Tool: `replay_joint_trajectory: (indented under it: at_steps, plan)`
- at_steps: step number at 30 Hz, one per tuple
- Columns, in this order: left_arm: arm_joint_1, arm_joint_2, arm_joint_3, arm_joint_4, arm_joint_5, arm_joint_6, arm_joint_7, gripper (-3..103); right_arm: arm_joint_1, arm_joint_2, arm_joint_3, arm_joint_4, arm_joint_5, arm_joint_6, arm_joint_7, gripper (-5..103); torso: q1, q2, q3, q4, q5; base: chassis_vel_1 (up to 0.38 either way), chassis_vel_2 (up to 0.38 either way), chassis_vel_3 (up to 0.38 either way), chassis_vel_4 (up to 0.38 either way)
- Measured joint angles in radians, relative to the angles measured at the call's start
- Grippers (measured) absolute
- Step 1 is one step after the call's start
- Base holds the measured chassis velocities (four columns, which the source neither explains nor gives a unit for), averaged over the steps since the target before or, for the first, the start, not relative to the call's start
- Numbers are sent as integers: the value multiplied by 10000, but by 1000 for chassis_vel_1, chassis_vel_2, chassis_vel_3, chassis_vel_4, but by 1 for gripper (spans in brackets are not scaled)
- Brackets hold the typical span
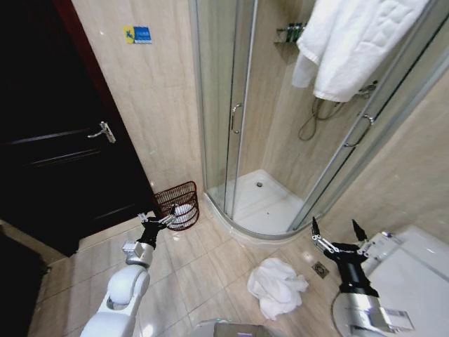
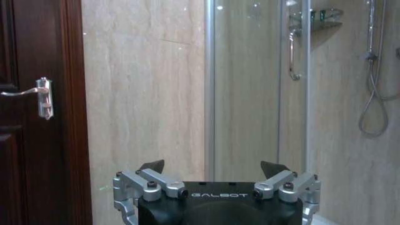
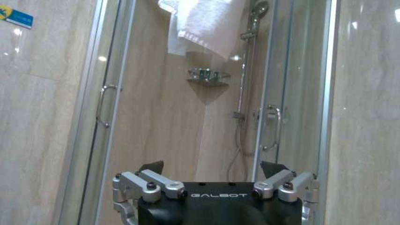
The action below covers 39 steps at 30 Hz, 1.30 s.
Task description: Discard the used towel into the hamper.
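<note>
Crumpled white towel (image 1: 276,286) lying loose on the tiled floor (image 1: 203,270), low in the head view at about five o'clock from centre, touched by neither arm. Dark reddish-brown wire hamper (image 1: 178,204) standing at about ten o'clock from the towel, well apart from it, against the beige wall beside the corner shower cabin (image 1: 280,140); something white already inside the hamper. Left end effector (image 1: 158,220) hovering just at the hamper's rim, at about seven o'clock from it, fingers spread wide and holding nothing; same open, empty stance in the left wrist view (image 2: 212,167). Right end effector (image 1: 339,232) at about two o'clock from the towel, near it but clear of it, fingers likewise wide apart and empty (image 3: 212,167). White towel (image 1: 354,42) hanging over the shower cabin at one o'clock. Dark wooden door (image 1: 49,133) at nine o'clock.
</note>
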<state>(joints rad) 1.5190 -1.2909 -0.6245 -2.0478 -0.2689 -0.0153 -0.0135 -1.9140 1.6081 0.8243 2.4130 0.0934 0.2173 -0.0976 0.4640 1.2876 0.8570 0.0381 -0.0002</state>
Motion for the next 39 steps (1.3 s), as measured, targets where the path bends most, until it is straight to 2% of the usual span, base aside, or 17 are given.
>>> replay_joint_trajectory:
  at_steps: [15,32,35,39]
  plan:
    - [12,-18,2,-9,59,-142,-104,100,47,0,18,-59,-70,123,90,100,29,66,28,3,1,-47,-62,51,60]
    - [19,3,-8,1,35,-179,-111,100,11,0,-3,-62,-51,148,194,100,503,1091,585,1,1,0,0,0,0]
    - [33,10,51,-39,-348,-362,-105,100,7,0,20,-55,-51,176,177,100,598,1300,696,1,1,0,0,0,0]
    - [83,22,93,-182,-698,-591,132,100,-1,-1,77,-46,-7,182,-27,100,629,1366,732,2,2,0,0,0,0]
